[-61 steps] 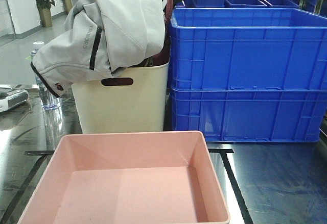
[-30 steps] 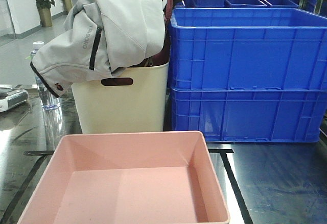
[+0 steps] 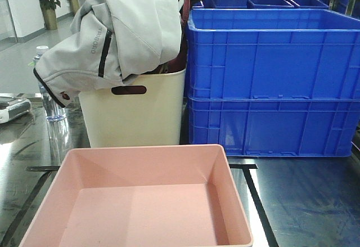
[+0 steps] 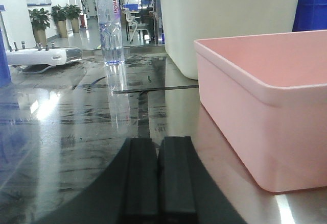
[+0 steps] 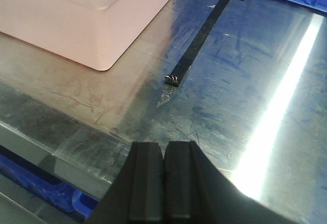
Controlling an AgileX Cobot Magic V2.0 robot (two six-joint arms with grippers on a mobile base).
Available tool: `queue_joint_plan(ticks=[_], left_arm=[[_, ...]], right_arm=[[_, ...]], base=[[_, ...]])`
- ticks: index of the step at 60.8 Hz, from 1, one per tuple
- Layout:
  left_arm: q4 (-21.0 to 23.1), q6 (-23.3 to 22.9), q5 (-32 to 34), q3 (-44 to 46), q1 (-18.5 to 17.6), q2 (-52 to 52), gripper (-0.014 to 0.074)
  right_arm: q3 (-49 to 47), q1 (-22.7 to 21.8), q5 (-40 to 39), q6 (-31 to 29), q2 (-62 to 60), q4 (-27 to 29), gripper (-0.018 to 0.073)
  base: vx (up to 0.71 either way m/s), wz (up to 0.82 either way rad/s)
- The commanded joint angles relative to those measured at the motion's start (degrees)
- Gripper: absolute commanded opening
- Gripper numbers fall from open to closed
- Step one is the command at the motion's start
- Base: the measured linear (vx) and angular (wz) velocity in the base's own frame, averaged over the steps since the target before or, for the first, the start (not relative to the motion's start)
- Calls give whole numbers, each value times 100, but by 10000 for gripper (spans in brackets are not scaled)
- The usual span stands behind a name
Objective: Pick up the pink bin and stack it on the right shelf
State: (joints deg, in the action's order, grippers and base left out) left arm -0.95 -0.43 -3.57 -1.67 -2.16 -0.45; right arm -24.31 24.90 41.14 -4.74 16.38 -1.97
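Note:
The pink bin [image 3: 146, 202] is empty and sits on the shiny steel shelf surface [image 3: 309, 202] in the near middle of the front view. In the left wrist view the bin [image 4: 265, 96] stands to the right of my left gripper [image 4: 159, 145], which is shut, empty and low over the steel. In the right wrist view the bin's corner [image 5: 97, 15] lies up and to the left of my right gripper [image 5: 164, 150], which is shut and empty near the shelf's front edge. Neither gripper shows in the front view.
A cream basket [image 3: 132, 112] stuffed with a grey jacket [image 3: 118, 27] stands behind the bin. Two stacked blue crates [image 3: 273, 84] stand at the back right. A water bottle [image 4: 111, 22] and a white device [image 4: 41, 55] are at the left. Black tape lines [image 5: 196, 35] cross the steel.

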Motion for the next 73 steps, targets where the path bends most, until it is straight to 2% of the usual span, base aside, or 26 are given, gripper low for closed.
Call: queue_joint_plan(ticks=[1,29,33,44,53,60,73], left_arm=[[-9,-43,435,-77,17,-114,-6],[-9,-43,435,-77,17,-114,-6],[-9,-43,435,-77,17,-114,-6],[-14,-43,435,-77,17,-114,-6],[-14,-43,435,-77,17,-114,-6],[-14,-43,435,-77,17,-114,-6],[-14,-43,435,-77,17,-114,-6]], right_arm=[[-164,-24,-417,-55,46,-51,-12],[-130,-43,-511,-57,-4,-124,-9],[73,-259,-914,-57,-169,-201,-9],[1342,-1363,-2898,9,-1015,-204,-9],[2232,-2029,-4114,423,-1597,-204,-9],[2634,-2206,-4684,474,-1776,-204,-9],[2615,-2225,-4606,474,-1781,-223,-9]], base=[[0,0],[0,0],[0,0],[0,0],[0,0],[0,0],[0,0]])
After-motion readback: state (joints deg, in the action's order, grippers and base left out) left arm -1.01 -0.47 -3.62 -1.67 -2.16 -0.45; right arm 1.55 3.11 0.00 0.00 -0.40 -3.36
